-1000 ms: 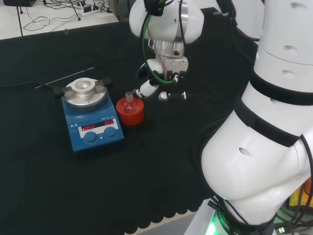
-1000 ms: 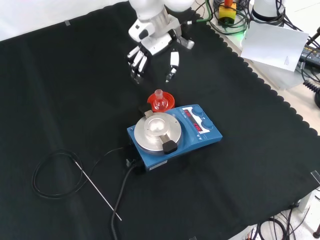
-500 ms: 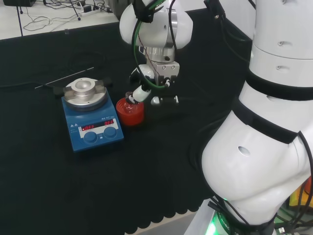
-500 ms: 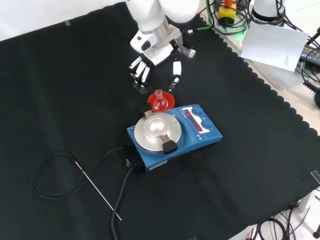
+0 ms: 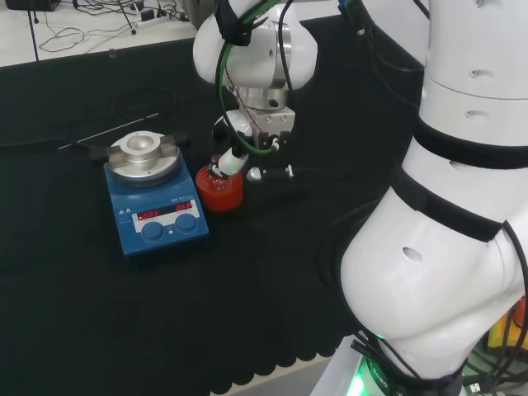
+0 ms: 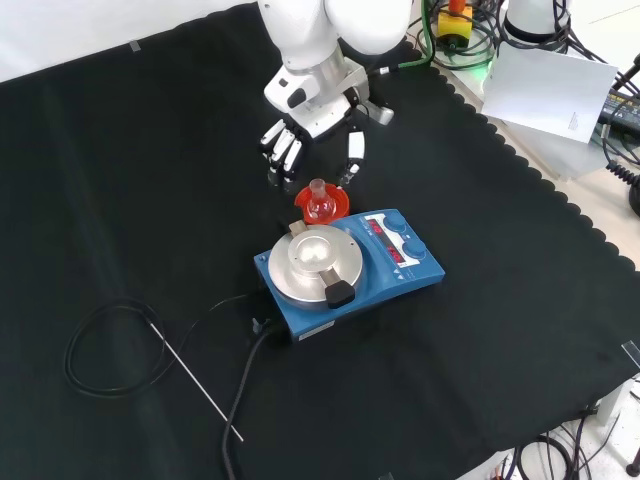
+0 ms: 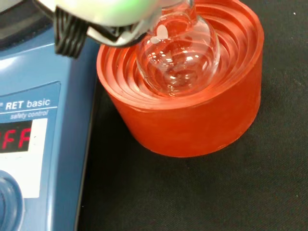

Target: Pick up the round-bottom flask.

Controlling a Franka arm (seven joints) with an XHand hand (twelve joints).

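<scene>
Black-and-white hand open above clear glass round-bottom flask, fingers spread. Flask upright in red ribbed ring stand. Beside blue hotplate.

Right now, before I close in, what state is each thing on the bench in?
Clear glass round-bottom flask: upright, seated in its stand, not grasped, looks empty.
Red ribbed ring stand: on the black cloth, right beside the stirrer.
Blue magnetic stirrer with round metal plate: powered, red displays lit, nothing on the plate.
Robot hand: open, fingers either side above the flask.
</scene>
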